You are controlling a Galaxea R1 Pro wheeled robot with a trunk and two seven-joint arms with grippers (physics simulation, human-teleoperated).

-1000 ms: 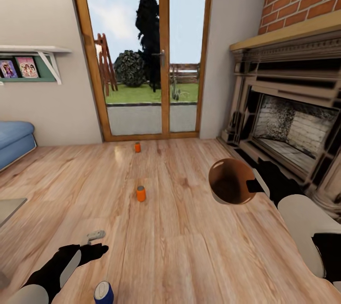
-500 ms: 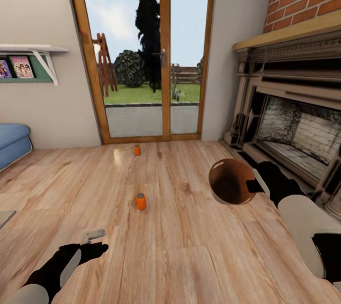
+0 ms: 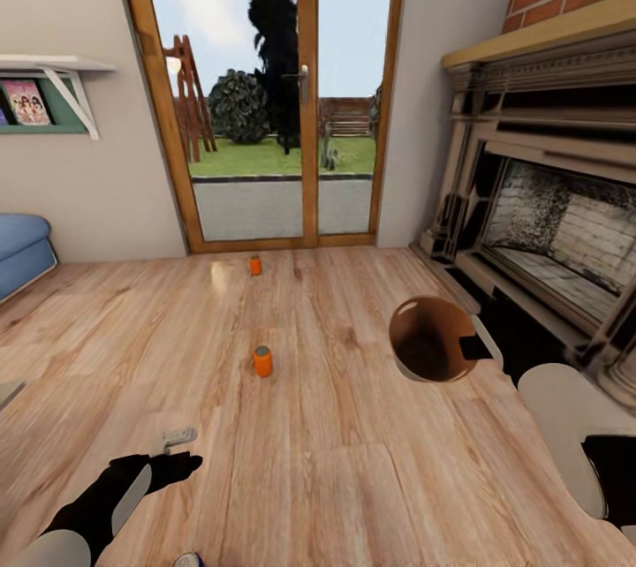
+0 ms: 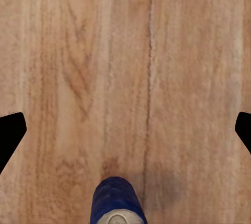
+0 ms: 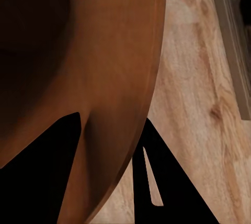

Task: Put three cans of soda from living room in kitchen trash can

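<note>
Right gripper (image 5: pixel 112 145) pinches the rim of the pale-grey, orange-lined trash bin (image 3: pixel 433 337), carried out to the cans; left gripper (image 4: pixel 125 130), wide apart, hovers over the blue soda can (image 4: pixel 116 200) at six o'clock, two orange cans (image 3: pixel 262 361) towards twelve.

Orange cans (image 3: pixel 262 361), orange-brown bin interior (image 3: pixel 430 342)
</note>
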